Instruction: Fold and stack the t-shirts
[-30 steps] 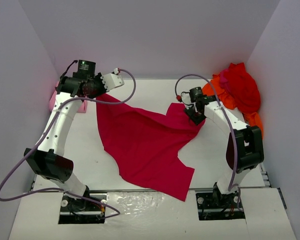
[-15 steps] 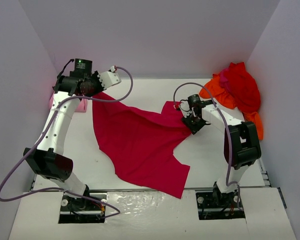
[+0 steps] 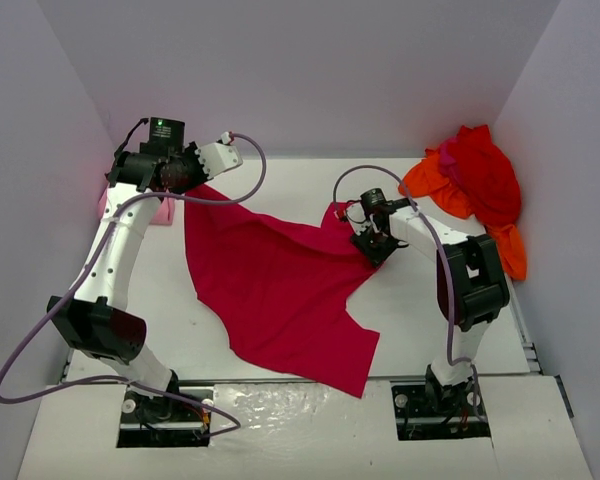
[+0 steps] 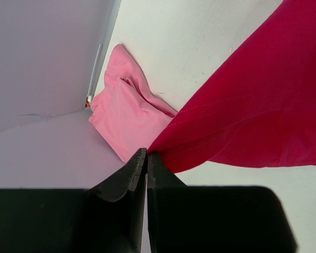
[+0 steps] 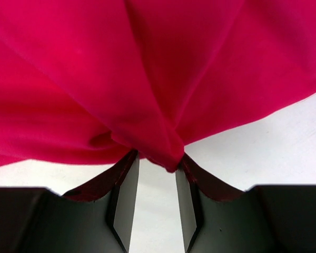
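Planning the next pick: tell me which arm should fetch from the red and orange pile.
Right, probably. The right gripper holds the crimson shirt nearest that pile; the left gripper pinches the shirt's far-left corner.

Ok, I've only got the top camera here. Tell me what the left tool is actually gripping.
Observer: On its wrist camera, the left tool is shut on the stitched hem of the crimson shirt.
Operator: Now check the right tool for me.
Observer: Its wrist camera shows the right tool pinching a bunched fold of that same shirt, with the jaws slightly apart around the cloth.
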Robot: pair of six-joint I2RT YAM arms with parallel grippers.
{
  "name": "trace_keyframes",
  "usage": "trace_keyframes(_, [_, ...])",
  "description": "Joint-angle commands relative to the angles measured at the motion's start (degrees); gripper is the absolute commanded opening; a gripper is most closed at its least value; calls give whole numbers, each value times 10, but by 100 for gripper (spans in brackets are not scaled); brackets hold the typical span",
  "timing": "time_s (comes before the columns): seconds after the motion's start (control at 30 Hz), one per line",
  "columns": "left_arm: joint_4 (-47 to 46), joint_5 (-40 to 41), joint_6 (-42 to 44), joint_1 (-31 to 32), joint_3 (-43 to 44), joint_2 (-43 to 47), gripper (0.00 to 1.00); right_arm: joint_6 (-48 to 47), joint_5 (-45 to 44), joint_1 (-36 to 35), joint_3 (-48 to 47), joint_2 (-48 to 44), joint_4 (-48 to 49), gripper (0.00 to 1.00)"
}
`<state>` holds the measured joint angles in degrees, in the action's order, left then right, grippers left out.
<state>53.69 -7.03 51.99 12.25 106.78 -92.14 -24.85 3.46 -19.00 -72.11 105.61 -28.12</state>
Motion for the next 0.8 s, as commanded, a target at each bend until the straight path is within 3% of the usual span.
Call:
trace_keyframes(0.0, [-29, 5, 1, -3, 24, 13, 0, 10, -7, 0, -35, 6, -2, 31])
trace_keyframes(0.77, [-34, 10, 9, -3, 12, 13, 0, 32, -4, 9, -65, 37, -7, 30])
